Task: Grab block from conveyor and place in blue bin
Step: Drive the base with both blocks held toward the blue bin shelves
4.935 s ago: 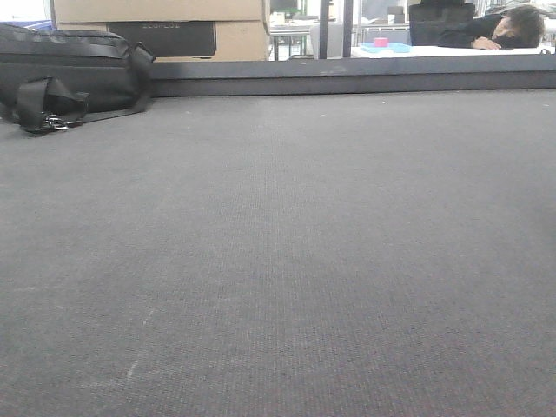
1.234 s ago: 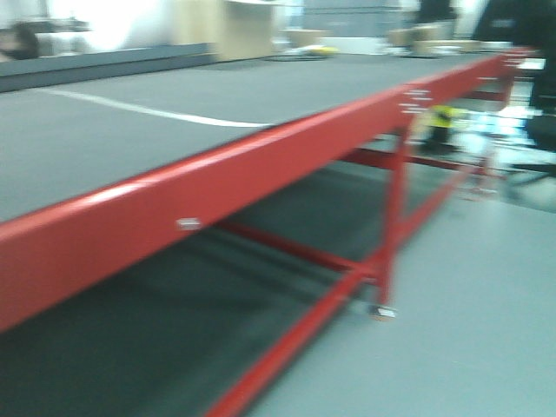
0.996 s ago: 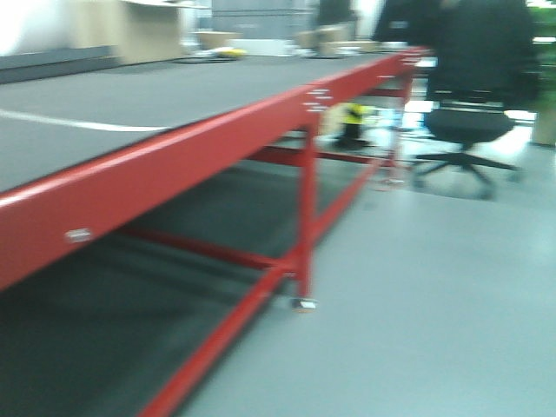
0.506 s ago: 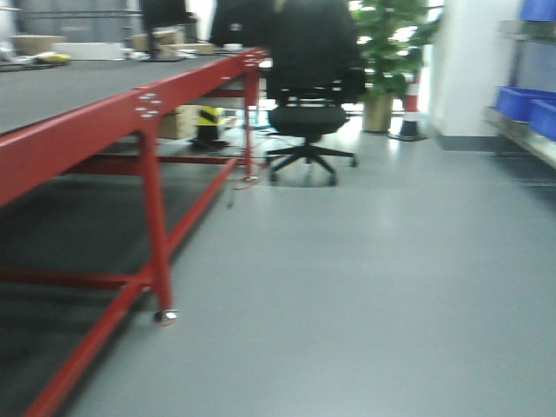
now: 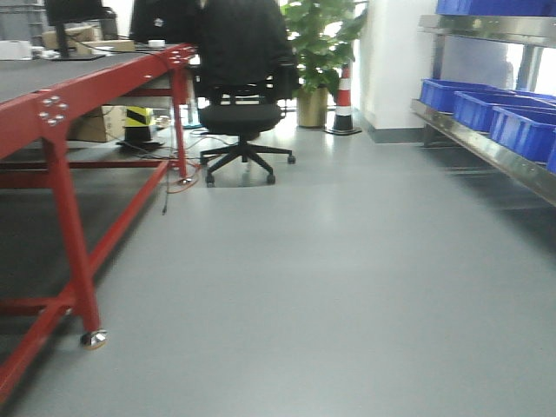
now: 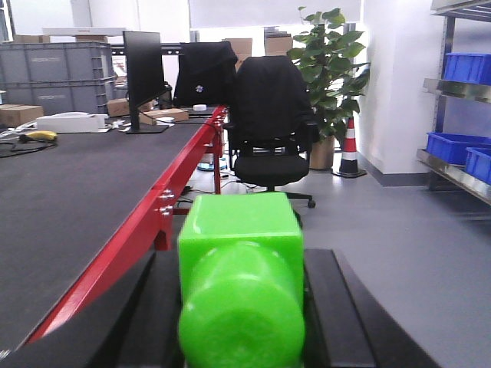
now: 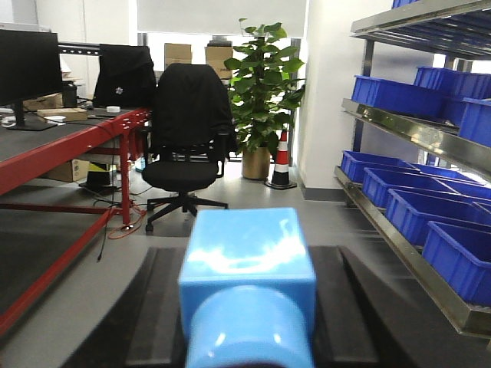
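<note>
1. green plastic fills the left wrist view: a green block [image 6: 239, 295] sits between the black jaws of the left pincer [image 6: 241, 253], which is closed onto its two sides and carries it in the air.
2. the right pincer [image 7: 247, 245] is closed the same way onto a blue block [image 7: 247, 287], its jaws pressed against both flanks.
3. the conveyor [image 6: 69, 199] lies to the left, a dark belt on a red frame [image 6: 149, 226]; neither block rests on it, so the grabbing looks done and only the placing is left.
4. blue bins [image 7: 387, 96] stand in rows along the front edge of a steel shelf [image 7: 414, 129] on the right, well apart from both pincers, with bare grey floor [image 5: 347, 287] between.
5. what could go wrong, as i judge it:
   - a jolt or a sharp turn of the base could shake a block loose, since each is pinched only at its sides and nothing supports it from below.
   - a wide swing could bring the base against the conveyor's red frame or the office chair [image 5: 241, 117] standing near it.
   - at the shelf, a low approach could knock a pincer on the shelf's front edge or a bin's rim, and letting go too early would drop the block onto the floor.
   - with two loaded arms reaching into one bin, they could crowd each other.
</note>
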### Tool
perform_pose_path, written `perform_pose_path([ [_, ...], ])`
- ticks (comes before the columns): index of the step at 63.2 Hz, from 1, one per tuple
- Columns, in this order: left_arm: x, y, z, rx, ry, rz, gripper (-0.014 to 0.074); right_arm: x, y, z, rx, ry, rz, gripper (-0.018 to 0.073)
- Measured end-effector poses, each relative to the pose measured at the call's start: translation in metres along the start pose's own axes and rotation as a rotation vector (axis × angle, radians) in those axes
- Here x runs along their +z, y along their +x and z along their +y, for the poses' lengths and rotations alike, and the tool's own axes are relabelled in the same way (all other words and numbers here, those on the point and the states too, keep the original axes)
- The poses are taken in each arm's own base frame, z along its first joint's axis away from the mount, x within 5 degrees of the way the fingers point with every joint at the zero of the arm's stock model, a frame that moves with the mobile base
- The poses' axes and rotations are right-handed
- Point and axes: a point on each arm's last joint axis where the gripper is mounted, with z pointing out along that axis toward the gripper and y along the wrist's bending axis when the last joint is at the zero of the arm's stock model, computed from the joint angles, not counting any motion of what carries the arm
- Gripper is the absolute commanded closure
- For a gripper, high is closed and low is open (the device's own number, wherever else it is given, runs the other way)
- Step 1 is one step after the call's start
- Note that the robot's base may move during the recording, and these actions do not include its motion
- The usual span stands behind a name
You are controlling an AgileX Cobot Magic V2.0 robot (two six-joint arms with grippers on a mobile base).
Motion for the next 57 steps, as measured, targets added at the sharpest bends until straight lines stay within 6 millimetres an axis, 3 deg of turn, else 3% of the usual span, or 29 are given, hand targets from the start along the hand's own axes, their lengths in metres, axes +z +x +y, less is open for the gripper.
perform_pose_path([
  [57,0.0,0.0,0.0001,0.0,-0.002,0.0,0.0708,0.0,0.0,0.0,0.0,0.0,0.0,0.0721],
])
